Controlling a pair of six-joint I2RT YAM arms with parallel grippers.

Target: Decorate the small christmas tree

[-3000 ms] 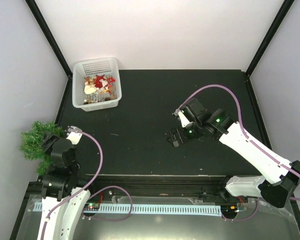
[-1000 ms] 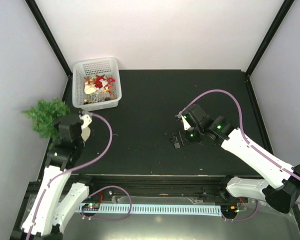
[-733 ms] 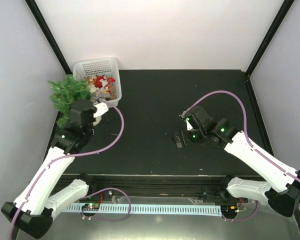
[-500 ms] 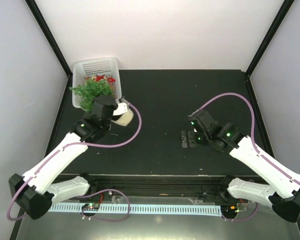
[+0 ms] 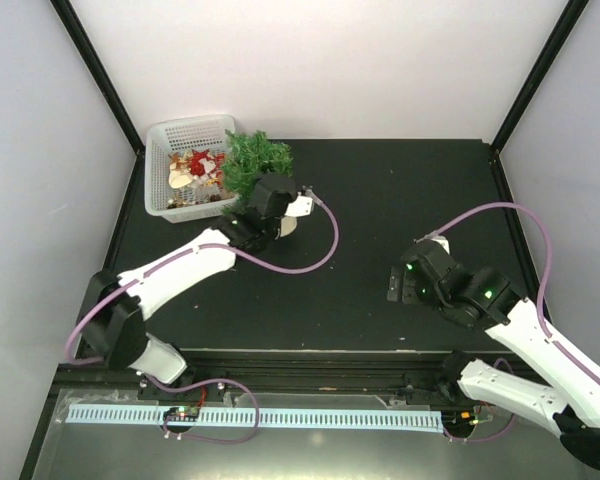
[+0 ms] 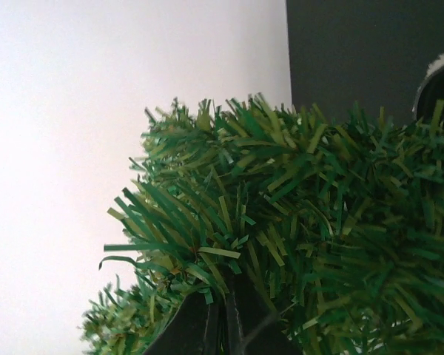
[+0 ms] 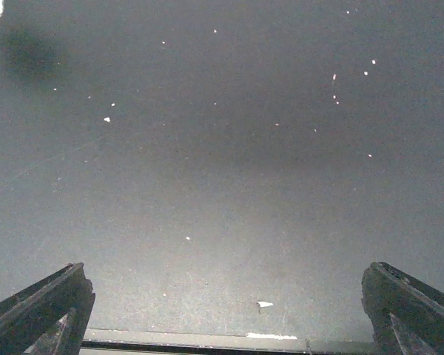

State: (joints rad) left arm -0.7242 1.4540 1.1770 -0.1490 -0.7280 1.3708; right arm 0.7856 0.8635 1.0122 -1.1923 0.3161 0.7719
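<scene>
Top view and both wrist views. The left pincer is closed on the small christmas tree. In its own wrist view we see the two dark fingers pressed together and buried in the green needles, which fill the space just ahead of them. From above, the tree's crown spreads just beyond this pincer, toward the far side of the desk. The tree is held clear of the desk.

The white mesh basket stands just to the left of the left pincer, with red and pale ornaments inside. The tree's branches overlap the basket's right rim in the top view; we cannot tell whether they touch it.

The right pincer stands well apart from the left one, on the right half of the desk. Its fingers are spread wide and grip nothing. Beneath and ahead of it we see only the dark, speckled desk surface.
</scene>
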